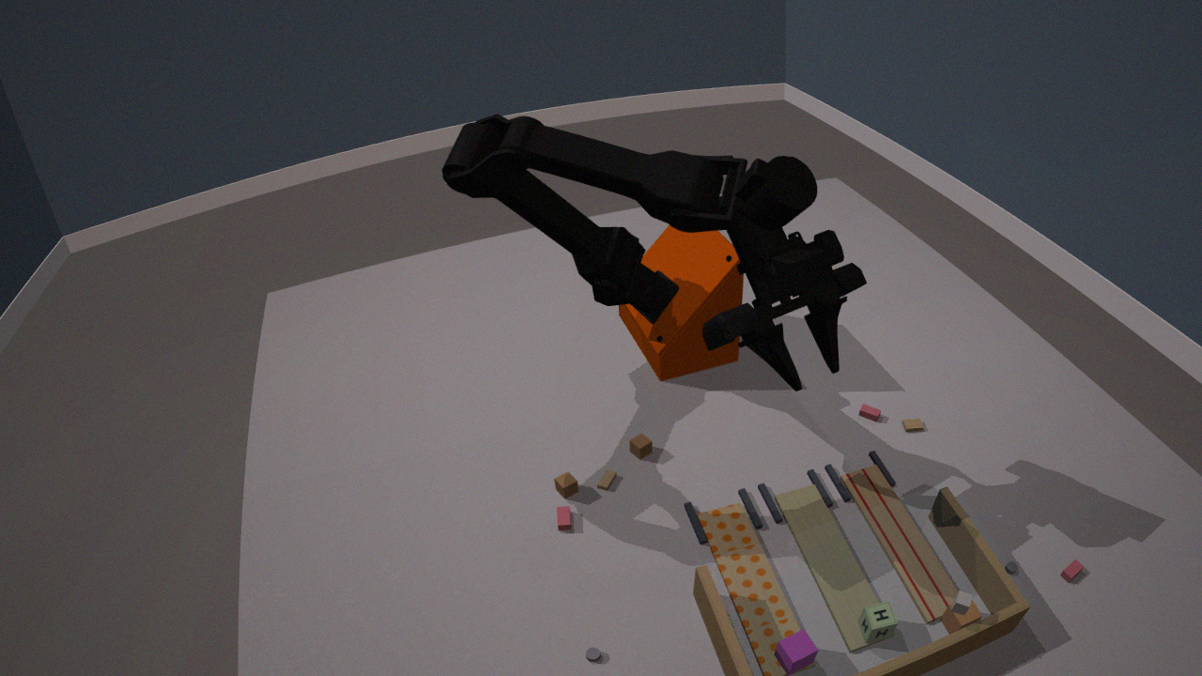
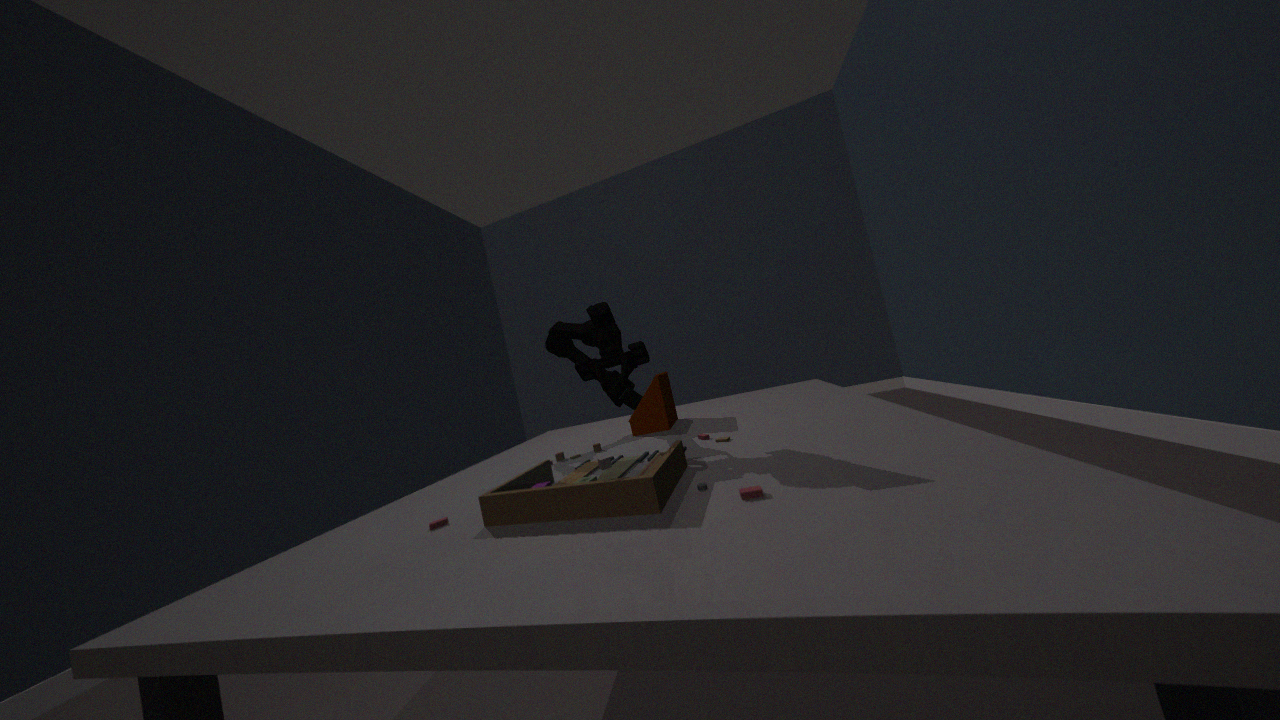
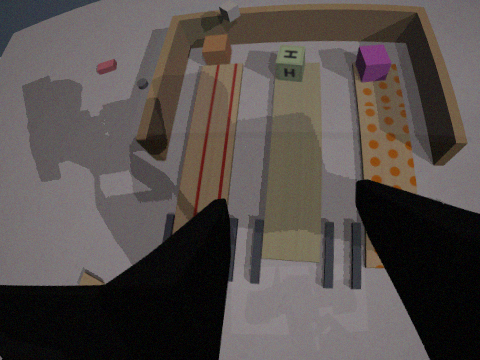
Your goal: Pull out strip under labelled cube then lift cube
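Note:
The green cube marked H point(image 1: 877, 622) point(image 3: 291, 62) rests on the far end of the plain olive strip point(image 1: 832, 563) point(image 3: 292, 165), the middle one of three. A strip with two red lines point(image 1: 899, 533) point(image 3: 212, 130) lies on one side. A strip with orange dots point(image 1: 747, 571) point(image 3: 375, 135) lies on the other, with a magenta cube point(image 1: 795, 652) point(image 3: 374, 62) on its far end. My gripper point(image 1: 816, 379) point(image 3: 292, 201) is partly open and empty. It hangs high in the air, short of the strips' near ends, with its fingers pointing down.
A wooden three-sided frame point(image 2: 572, 503) point(image 3: 300, 25) surrounds the strips' far ends. An orange cube point(image 1: 961, 620) point(image 3: 216, 49) is at the red-lined strip's far end. Dark rails point(image 1: 819, 487) point(image 3: 328, 255) flank the near ends. Small blocks point(image 1: 640, 445) point(image 1: 870, 412) lie about.

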Tool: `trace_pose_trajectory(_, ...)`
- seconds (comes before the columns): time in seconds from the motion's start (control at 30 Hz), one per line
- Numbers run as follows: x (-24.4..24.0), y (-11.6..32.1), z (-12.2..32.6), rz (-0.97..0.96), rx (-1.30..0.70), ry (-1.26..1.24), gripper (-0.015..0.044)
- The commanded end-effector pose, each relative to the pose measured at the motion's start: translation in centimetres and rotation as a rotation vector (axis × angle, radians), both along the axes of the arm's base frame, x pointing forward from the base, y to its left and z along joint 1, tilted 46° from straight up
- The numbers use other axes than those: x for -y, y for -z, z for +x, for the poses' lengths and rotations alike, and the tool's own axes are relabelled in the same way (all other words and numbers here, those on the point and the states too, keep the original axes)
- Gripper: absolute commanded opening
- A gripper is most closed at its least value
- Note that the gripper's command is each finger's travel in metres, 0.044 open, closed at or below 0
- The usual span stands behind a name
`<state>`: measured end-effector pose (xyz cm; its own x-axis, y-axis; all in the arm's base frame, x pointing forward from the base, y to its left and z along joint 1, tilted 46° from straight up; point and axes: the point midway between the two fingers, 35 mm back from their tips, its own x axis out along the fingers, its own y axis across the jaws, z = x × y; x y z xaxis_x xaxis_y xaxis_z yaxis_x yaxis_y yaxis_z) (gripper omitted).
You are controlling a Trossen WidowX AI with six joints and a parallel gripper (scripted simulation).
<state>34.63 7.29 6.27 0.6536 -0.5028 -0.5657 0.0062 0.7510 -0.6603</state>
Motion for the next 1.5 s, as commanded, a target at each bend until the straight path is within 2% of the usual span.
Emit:
trace_pose_trajectory(0.0, 1.0, 1.4, 1.9, 0.021, -0.097, 0.123, 0.0137)
trace_pose_trajectory(0.17, 3.0, 3.6, 3.3, 0.033, -0.230, 0.316, 0.0006)
trace_pose_trajectory(0.2, 3.4, 4.1, 3.5, 0.033, -0.255, 0.358, 0.0000)
trace_pose_trajectory(0.47, 7.0, 6.8, 3.7, 0.009, -0.428, 0.680, 0.0000)
trace_pose_trajectory(1.47, 9.8, 9.4, 3.6, 0.008, -0.431, 0.687, 0.0000)
